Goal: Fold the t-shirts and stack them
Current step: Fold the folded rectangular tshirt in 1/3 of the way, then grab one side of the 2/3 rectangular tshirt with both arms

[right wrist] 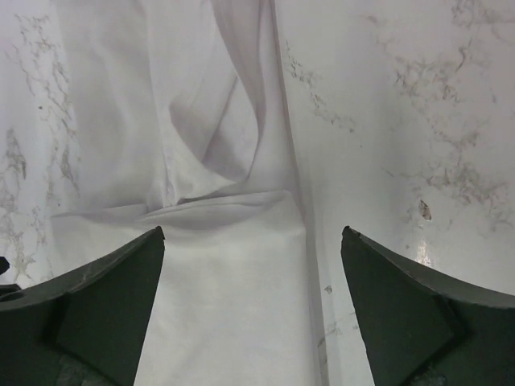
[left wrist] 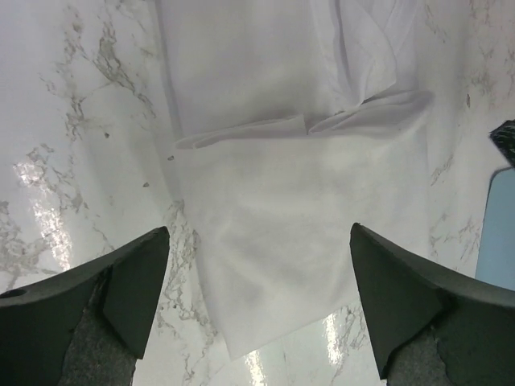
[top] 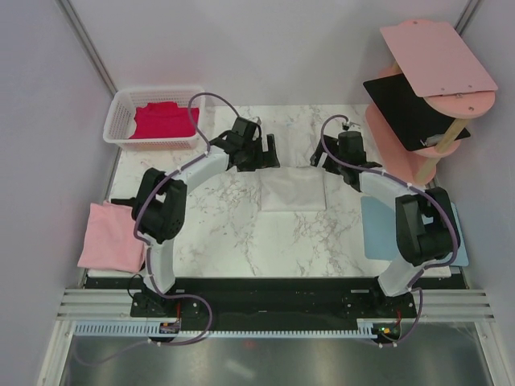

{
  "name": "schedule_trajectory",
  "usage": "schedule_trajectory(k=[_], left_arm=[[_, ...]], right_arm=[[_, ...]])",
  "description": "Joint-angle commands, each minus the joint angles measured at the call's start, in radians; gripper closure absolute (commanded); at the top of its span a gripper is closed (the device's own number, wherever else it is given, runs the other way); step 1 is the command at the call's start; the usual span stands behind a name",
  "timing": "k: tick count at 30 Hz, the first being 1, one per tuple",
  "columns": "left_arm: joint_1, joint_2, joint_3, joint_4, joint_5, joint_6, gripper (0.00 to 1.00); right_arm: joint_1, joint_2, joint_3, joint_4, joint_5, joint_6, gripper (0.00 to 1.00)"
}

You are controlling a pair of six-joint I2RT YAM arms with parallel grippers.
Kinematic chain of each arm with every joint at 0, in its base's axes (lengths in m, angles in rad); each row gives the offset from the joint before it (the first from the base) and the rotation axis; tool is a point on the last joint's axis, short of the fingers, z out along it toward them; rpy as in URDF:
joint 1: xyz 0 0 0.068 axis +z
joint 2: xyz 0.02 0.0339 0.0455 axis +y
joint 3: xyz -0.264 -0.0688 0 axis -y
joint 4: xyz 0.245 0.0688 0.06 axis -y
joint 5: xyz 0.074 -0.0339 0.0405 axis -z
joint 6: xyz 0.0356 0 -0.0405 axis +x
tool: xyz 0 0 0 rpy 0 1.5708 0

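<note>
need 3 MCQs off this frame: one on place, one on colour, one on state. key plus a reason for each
1. Where is the red shirt?
A) in the basket
B) on the blue mat
C) on the pink shelf

2. What colour is the shirt in the middle of the table?
A) black
B) white
C) pink

3. How are the left gripper and right gripper set?
A) both shut on cloth
B) left open, right shut
C) both open

Key:
1 A: the red shirt lies inside the basket at the far left corner.
2 B: the white shirt lies folded on the marble between the two arms.
3 C: each wrist view shows the fingers spread wide above the cloth, gripping nothing.
</note>
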Motion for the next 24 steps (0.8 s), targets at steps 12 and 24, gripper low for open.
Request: schedule_trajectory(k=[12,24], left_arm=[[0.002,-0.248,-0.438,0.182,0.123,-0.087,0.11],[-0.003,-0.224,-0.558,0.301,0.170,-0.143,0.17]], right_arm=[[0.000,-0.192,-0.230,-0.077,-0.033,0.027,0.08],[-0.004,-0.173,-0.305,-0.060,-0.161,0.097,0.23]])
